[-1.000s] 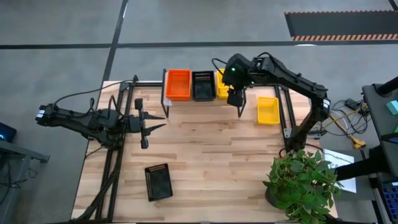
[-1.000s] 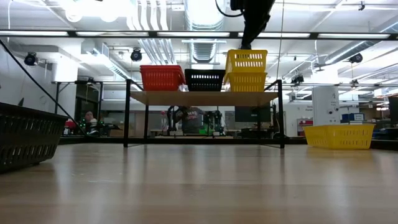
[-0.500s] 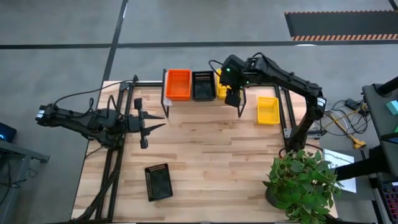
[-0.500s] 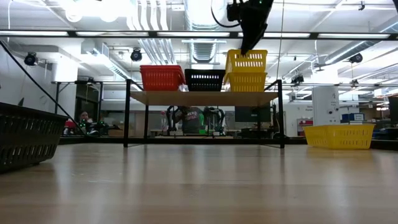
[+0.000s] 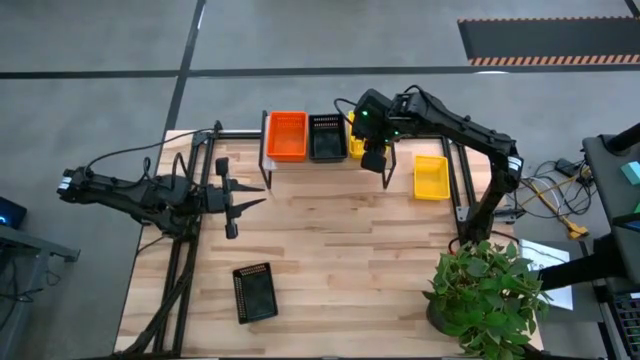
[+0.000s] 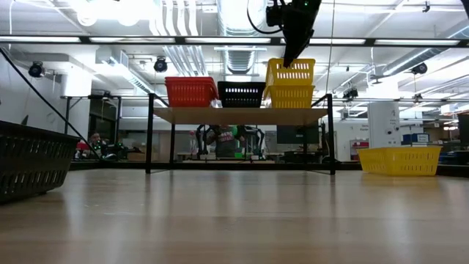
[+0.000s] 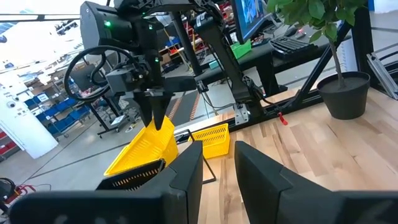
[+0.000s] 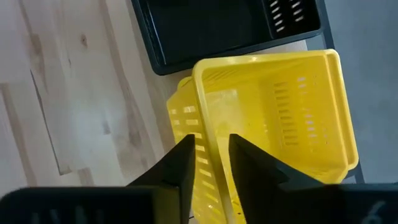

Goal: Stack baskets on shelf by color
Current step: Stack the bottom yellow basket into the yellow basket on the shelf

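On the shelf (image 6: 234,115) at the table's far edge stand a red-orange basket (image 5: 285,135), a black basket (image 5: 327,137) and a yellow basket (image 8: 179,121). A second yellow basket (image 8: 280,106) sits askew on top of that yellow one. My right gripper (image 5: 372,158) is above it, closing on its wall. Another yellow basket (image 5: 431,177) lies on the table right of the shelf, and a black one (image 5: 254,292) lies near the front. My left gripper (image 5: 255,196) waits open over the table's left part. My right gripper is closing around the upper yellow basket's rim and side wall (image 8: 206,134), one finger inside the basket and one outside. The fingers come from above, slanting down. The basket sits tilted on the lower yellow basket and nests partly into it.
A potted plant (image 5: 485,290) stands at the table's near right corner. Black frame rails (image 5: 185,270) run along the left side under my left arm. The middle of the wooden table (image 5: 340,250) is bare. People move in the room behind the shelf (image 6: 220,139).
My right gripper has shifted a little toward the table's left and tipped, its fingers now slanting instead of pointing straight down. The upper yellow basket has stayed on the lower one.
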